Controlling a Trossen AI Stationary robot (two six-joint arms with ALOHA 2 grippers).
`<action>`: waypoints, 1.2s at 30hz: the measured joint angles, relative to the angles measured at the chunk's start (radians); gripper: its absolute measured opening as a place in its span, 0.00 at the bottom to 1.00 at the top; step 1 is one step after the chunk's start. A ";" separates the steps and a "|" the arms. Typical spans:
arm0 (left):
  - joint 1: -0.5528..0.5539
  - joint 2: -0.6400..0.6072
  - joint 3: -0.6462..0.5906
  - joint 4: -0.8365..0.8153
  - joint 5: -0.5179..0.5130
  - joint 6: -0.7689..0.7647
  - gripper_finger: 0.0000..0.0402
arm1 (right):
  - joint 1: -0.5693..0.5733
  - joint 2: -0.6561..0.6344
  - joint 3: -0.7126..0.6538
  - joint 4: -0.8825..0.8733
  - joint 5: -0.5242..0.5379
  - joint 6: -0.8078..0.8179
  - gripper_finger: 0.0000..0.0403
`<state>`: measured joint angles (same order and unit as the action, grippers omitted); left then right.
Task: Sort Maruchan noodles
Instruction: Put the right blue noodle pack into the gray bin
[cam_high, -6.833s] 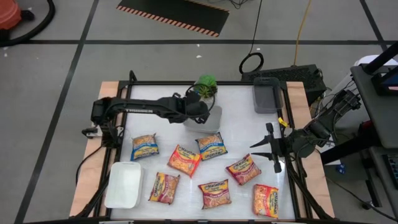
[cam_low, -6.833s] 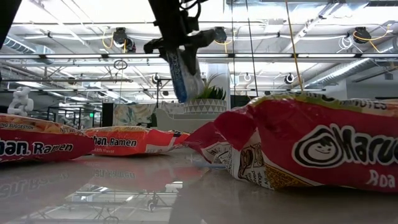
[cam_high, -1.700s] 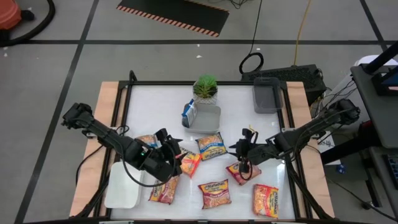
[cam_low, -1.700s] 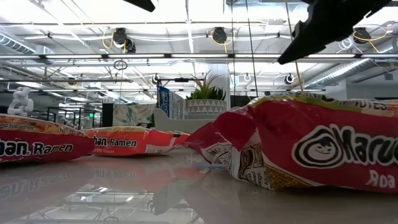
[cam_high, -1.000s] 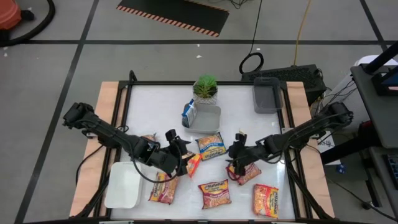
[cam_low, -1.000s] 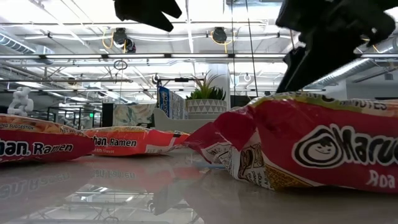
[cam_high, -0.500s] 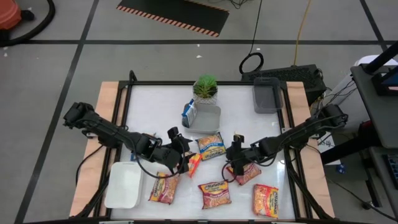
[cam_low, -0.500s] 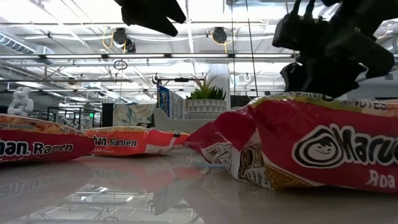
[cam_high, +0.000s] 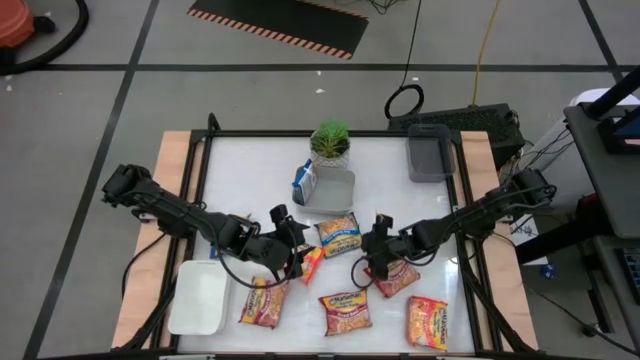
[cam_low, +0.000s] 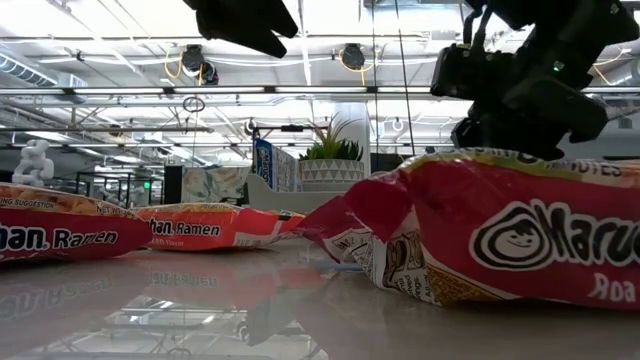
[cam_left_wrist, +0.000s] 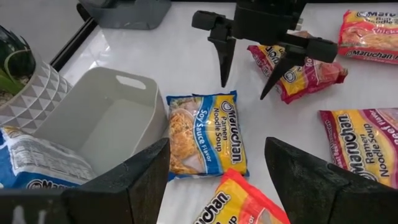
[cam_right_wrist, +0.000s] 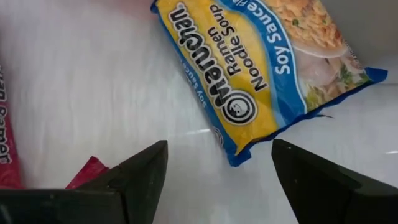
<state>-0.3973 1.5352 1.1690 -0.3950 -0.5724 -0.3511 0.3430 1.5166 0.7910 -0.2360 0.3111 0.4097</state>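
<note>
Several Maruchan noodle packets lie flat on the white table. A blue-and-yellow packet (cam_high: 340, 233) lies in the middle, an orange one (cam_high: 311, 263) at its near left and a pink-red one (cam_high: 397, 277) at its near right. My left gripper (cam_high: 296, 256) hovers open over the orange packet (cam_left_wrist: 239, 202), with the blue packet (cam_left_wrist: 208, 134) ahead of it. My right gripper (cam_high: 369, 248) is open too. Its fingers (cam_left_wrist: 222, 62) point down over the gap between the blue packet (cam_right_wrist: 273, 68) and the pink-red one (cam_left_wrist: 298, 62). Another blue packet (cam_high: 303, 183) stands in the white bin (cam_high: 336, 192).
A potted plant (cam_high: 332, 141) stands behind the bin, and a grey tray (cam_high: 427, 155) sits at the far right. A white tray (cam_high: 199, 297) lies at the near left. More packets lie along the near edge (cam_high: 262, 302) (cam_high: 345, 311) (cam_high: 427, 322). One more blue packet (cam_high: 234, 229) lies under my left arm.
My right gripper has moved toward the table's left and come down, toward the blue packet in the middle. My left gripper has moved toward the table's near side. The blue packet it held now stands in the white bin.
</note>
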 joint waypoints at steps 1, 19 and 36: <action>-0.001 0.000 0.000 0.000 0.000 -0.009 0.66 | -0.002 0.000 0.000 0.001 -0.001 0.001 0.70; -0.048 0.000 0.000 -0.006 0.000 -0.072 0.66 | -0.066 0.026 0.000 0.000 -0.055 -0.011 0.69; -0.060 0.000 0.000 -0.027 -0.001 -0.077 0.66 | -0.123 0.157 0.003 0.067 -0.158 -0.058 0.68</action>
<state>-0.4569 1.5352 1.1690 -0.4217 -0.5732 -0.4278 0.2201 1.6733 0.7937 -0.1688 0.1526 0.3519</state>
